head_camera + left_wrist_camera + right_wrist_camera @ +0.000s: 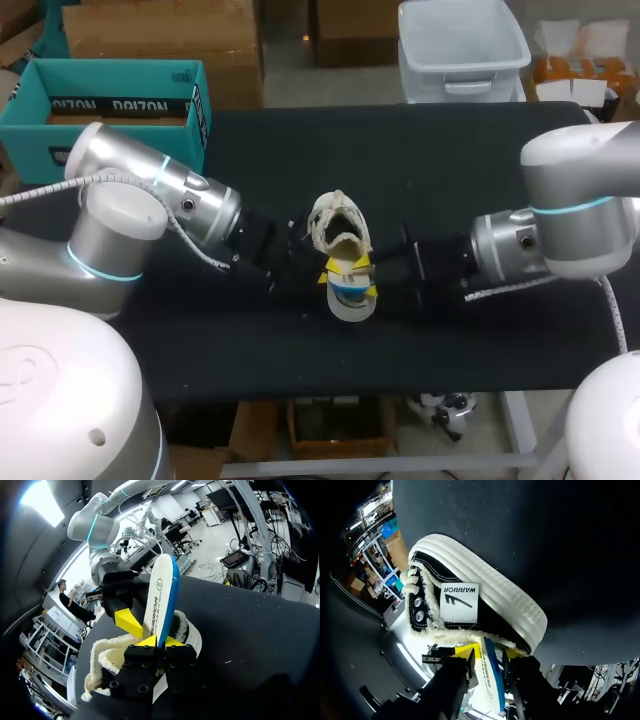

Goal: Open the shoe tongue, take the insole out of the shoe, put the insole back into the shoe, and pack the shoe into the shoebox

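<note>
Insole (350, 295) stands partly out of the shoe (336, 222) at mid-frame, pinched by your left gripper (161, 641). You cannot tell the right gripper's hold. Packing into the shoebox (120, 112), upper left, remains.

A robotics lab. My left arm (150, 190) and right arm (570, 215) flank a black-covered table (450, 150), the teal shoebox (120, 72) at ten o'clock.

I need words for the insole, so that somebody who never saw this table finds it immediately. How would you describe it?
Find the black table; at its middle lies a shoe with a white sole. The insole sticks out of the shoe's heel end. Unlike the bulky shoe, it is a thin flat strip, white with a blue edge.
</note>
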`<control>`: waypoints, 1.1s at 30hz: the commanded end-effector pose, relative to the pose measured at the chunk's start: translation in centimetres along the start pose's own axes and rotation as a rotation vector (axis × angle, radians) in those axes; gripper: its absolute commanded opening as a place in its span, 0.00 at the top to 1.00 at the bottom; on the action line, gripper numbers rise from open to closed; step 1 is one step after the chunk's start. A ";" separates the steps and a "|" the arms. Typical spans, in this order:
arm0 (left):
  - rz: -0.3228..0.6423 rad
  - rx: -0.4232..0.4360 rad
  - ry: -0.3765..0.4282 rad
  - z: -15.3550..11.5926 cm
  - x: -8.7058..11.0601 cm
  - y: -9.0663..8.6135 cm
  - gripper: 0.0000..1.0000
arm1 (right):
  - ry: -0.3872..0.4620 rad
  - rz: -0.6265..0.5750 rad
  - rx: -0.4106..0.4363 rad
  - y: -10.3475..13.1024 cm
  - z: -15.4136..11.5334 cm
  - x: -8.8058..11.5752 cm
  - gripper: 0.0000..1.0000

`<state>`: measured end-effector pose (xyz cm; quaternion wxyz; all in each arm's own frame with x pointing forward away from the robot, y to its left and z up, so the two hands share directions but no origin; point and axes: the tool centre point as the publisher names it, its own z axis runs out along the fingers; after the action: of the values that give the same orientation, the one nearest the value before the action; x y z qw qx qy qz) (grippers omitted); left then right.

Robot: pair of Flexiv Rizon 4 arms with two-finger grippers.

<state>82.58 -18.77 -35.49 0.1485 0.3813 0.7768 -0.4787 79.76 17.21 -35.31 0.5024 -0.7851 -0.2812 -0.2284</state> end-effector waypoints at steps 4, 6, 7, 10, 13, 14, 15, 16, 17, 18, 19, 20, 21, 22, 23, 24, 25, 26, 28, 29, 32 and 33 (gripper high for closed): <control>-0.001 0.004 -0.003 0.4 0.1 0.0 1.00 | 0.014 -0.001 -0.037 -1.3 -1.4 -0.7 0.99; -0.001 0.004 -0.004 0.4 0.1 -0.1 1.00 | 0.015 -0.001 -0.037 -1.2 -1.4 -0.8 1.00; -0.001 0.003 -0.003 0.4 0.1 -0.1 1.00 | 0.015 -0.002 -0.038 -1.2 -1.4 -0.8 1.00; 0.004 0.007 -0.001 0.2 0.1 -0.8 1.00 | 0.018 -0.008 -0.038 -1.0 -1.3 -0.9 1.00; 0.024 0.016 -0.006 -0.1 0.0 -1.8 0.72 | 0.021 -0.013 -0.035 -0.7 -1.2 -0.9 1.00; 0.036 0.024 -0.014 -0.3 0.1 -2.5 0.67 | 0.025 -0.018 -0.034 -0.6 -1.1 -0.9 1.00; 0.041 0.025 -0.017 -0.5 0.1 -2.8 0.67 | 0.026 -0.020 -0.034 -0.5 -1.1 -0.9 1.00; 0.045 0.027 -0.020 -0.5 0.1 -3.0 0.68 | 0.027 -0.021 -0.034 -0.5 -1.1 -0.9 1.00; 0.049 0.030 -0.023 -0.6 0.1 -3.3 0.71 | 0.028 -0.023 -0.034 -0.4 -1.1 -0.9 1.00; 0.050 0.032 -0.023 -0.6 0.2 -3.4 0.75 | 0.029 -0.024 -0.034 -0.2 -1.1 -0.8 1.00; 0.052 0.032 -0.023 -0.6 0.2 -3.4 0.76 | 0.030 -0.024 -0.034 -0.2 -1.1 -0.8 1.00; 0.054 0.032 -0.023 -0.6 0.2 -3.5 0.79 | 0.031 -0.025 -0.033 -0.1 -1.0 -0.8 1.00; 0.055 0.031 -0.023 -0.6 0.2 -3.5 0.91 | 0.030 -0.026 -0.033 0.0 -1.0 -0.8 1.00; 0.055 0.030 -0.024 -0.6 0.2 -3.5 0.96 | 0.030 -0.026 -0.032 0.1 -1.0 -0.7 1.00; 0.055 0.029 -0.023 -0.6 0.2 -3.4 1.00 | 0.029 -0.026 -0.032 0.1 -1.0 -0.7 1.00; 0.054 0.026 -0.021 -0.6 0.2 -3.3 1.00 | 0.029 -0.027 -0.032 0.2 -0.9 -0.7 1.00; 0.051 0.021 -0.017 -0.4 0.2 -3.1 1.00 | 0.029 -0.028 -0.032 0.3 -0.9 -0.6 1.00; 0.049 0.015 -0.011 -0.3 0.3 -2.9 1.00 | 0.029 -0.029 -0.033 0.4 -0.9 -0.5 1.00; 0.046 0.009 -0.007 -0.1 0.2 -2.4 1.00 | 0.030 -0.033 -0.034 0.8 -0.8 -0.3 1.00; 0.043 0.007 -0.007 -0.1 0.2 -2.2 1.00 | 0.028 -0.034 -0.040 0.9 -0.7 -0.2 1.00; 0.036 -0.006 -0.006 0.0 -0.2 -1.3 1.00 | 0.024 -0.037 -0.057 1.8 -0.4 0.3 1.00; 0.034 -0.009 -0.005 0.0 -0.3 -1.0 1.00 | 0.024 -0.039 -0.058 1.9 -0.3 0.5 1.00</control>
<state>81.47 -18.99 -34.17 0.1648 0.3912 0.7731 -0.4713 80.66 16.08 -35.72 0.4778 -0.7911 -0.2821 -0.2576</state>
